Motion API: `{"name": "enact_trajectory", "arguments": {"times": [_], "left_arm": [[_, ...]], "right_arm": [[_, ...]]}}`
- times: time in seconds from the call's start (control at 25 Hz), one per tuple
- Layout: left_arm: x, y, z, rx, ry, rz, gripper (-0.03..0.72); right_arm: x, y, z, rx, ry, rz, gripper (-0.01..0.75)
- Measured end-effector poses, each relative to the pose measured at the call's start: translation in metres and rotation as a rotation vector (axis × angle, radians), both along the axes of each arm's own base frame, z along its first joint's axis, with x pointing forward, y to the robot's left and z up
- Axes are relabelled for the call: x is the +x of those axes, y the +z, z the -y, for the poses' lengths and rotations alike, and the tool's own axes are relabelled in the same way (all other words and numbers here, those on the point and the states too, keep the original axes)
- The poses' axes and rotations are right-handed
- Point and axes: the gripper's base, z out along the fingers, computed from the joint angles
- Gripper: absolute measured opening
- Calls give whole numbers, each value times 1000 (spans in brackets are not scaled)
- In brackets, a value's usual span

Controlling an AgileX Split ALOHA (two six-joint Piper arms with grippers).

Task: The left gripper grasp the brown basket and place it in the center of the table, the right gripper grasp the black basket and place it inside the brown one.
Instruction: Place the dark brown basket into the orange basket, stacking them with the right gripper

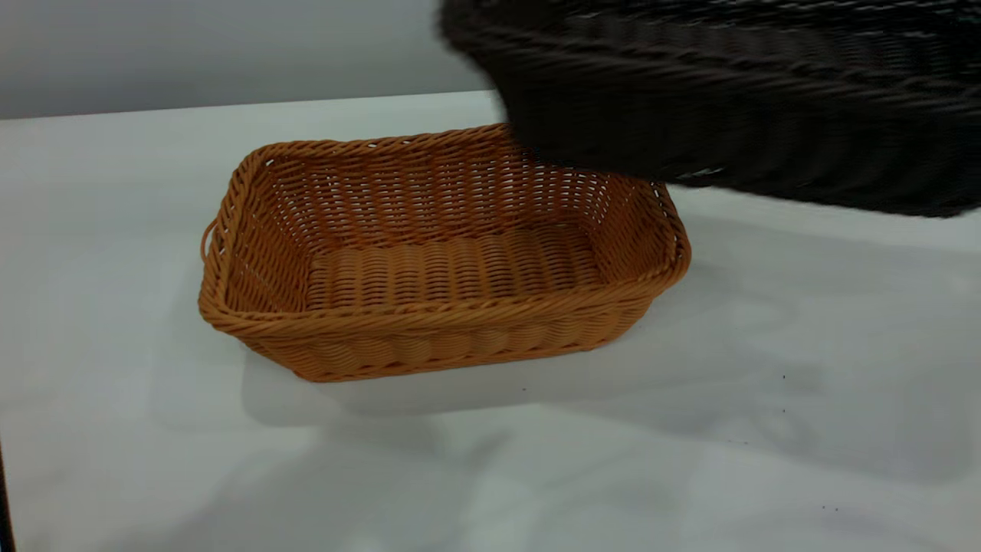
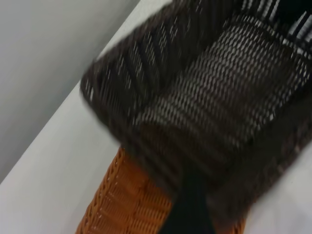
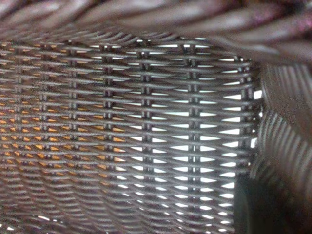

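Orange-tan wicker, the brown basket sits on the white bench, with the black basket airborne over its far right corner. From the left wrist, that dark basket overlaps the orange one; the right wrist shows only its weave, and the left gripper is open, the right nearly closed.

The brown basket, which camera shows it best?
The exterior view: the brown basket sits whole and empty on the table, only its far corner hidden by the black basket. Left wrist shows one end; right wrist only orange glimpses through dark weave.
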Motion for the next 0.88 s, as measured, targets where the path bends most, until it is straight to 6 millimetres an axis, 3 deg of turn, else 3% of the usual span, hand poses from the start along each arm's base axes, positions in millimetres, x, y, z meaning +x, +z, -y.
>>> {"name": "enact_trajectory", "arguments": {"times": [0.64, 0.88], "left_arm": [[-1, 0, -1, 11, -4, 0, 545], [-1, 0, -1, 11, -4, 0, 545]], "right_arm": [[57, -9, -113, -7, 374, -62, 120], [78, -11, -126, 2, 370, -37, 120]]}}
